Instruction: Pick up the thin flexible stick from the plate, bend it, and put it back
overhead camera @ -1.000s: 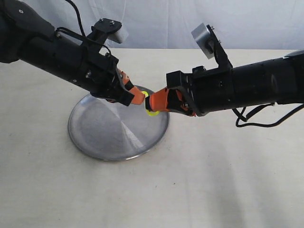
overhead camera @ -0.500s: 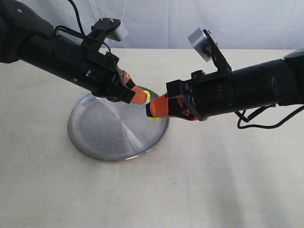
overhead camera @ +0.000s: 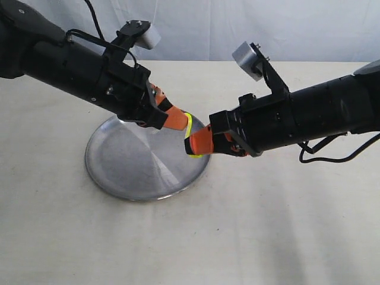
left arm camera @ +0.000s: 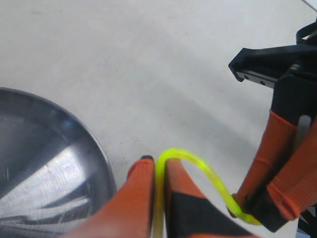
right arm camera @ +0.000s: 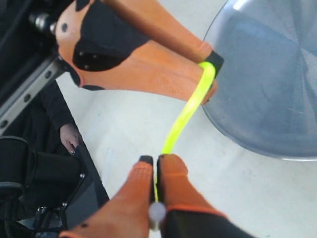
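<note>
The thin flexible stick point(overhead camera: 189, 132) is a yellow-green strand held in the air between both grippers, high above the right rim of the plate point(overhead camera: 127, 169). My left gripper point(overhead camera: 181, 123) is shut on one end; in the left wrist view the stick point(left arm camera: 198, 166) arcs out of the orange fingertips point(left arm camera: 141, 178) toward the other gripper. My right gripper point(overhead camera: 191, 145) is shut on the other end; in the right wrist view the stick point(right arm camera: 185, 116) runs curved from my gripper point(right arm camera: 154, 163) to the left fingers, and its whitish tip point(right arm camera: 157, 212) shows behind the pads.
The steel plate point(right arm camera: 267, 89) lies on a pale cloth-covered table point(overhead camera: 267, 225), with a white curtain point(overhead camera: 208, 24) behind. Both black arms meet over the plate's right edge. A black cable point(overhead camera: 323, 149) hangs under the right arm.
Both grippers have stayed at about the same height and drawn a little apart. The stick, bunched between the touching fingertips before, now shows as a longer curved span between them.
</note>
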Robot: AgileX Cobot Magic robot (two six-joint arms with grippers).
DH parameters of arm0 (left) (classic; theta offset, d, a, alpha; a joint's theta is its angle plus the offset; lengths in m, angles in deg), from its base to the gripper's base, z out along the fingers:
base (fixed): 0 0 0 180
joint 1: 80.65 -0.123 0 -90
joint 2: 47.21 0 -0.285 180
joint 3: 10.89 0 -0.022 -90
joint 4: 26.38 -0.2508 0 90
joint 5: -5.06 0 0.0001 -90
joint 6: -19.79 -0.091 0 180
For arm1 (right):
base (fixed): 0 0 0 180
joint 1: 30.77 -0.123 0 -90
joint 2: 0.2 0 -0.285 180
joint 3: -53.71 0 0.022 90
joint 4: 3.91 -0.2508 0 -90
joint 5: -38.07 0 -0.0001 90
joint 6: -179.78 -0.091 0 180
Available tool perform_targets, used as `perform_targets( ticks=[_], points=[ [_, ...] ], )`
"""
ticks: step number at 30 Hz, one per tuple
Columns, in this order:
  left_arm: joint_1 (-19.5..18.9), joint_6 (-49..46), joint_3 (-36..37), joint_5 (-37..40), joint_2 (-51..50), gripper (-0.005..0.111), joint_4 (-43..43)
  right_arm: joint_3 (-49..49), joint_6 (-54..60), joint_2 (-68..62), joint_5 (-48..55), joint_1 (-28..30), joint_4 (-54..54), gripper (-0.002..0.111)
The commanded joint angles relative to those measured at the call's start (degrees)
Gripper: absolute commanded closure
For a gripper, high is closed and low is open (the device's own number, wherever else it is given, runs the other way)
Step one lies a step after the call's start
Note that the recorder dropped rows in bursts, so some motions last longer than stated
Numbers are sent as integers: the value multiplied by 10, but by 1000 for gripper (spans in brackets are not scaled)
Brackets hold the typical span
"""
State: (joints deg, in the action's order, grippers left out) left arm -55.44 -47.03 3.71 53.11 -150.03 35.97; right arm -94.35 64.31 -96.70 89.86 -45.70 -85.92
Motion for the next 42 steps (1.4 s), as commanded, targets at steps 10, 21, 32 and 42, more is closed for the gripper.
perform_targets(
  ticks=[10, 21, 32, 42],
  points=[
    [0, -36, -1, 44, 0, 107, 64, 0, -1, 3, 19, -5, 40, 109],
    [1, -58, -1, 75, -14, 107, 81, -2, 4, -35, 19, -5, 28, 109],
    [1, -67, -1, 87, -19, 107, 87, -2, 16, -59, 14, -5, 7, 109],
    [1, -67, -1, 90, -20, 107, 87, -2, 18, -59, 0, -5, -9, 109]
  ],
)
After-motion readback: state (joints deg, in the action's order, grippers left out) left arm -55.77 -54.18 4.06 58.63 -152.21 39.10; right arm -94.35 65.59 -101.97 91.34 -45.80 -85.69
